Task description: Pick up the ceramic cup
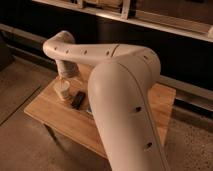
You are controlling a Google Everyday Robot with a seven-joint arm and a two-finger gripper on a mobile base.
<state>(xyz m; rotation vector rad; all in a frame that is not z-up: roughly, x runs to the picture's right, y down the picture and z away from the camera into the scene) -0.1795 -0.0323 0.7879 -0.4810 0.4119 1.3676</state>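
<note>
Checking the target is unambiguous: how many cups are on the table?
1: the ceramic cup sits at the picture-left end of the table, just under the gripper, beside a dark flat object. The arm covers much of the table, so others may be hidden.

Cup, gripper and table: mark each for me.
cup (62,89), camera view, on its pale side wall.
gripper (64,79), camera view, its tip just above the cup.
table (56,118), camera view, bare wood near the front edge.

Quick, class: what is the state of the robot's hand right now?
Hand: down at the small, squat cream ceramic cup on the wooden table; open or closed cannot be told.
</note>
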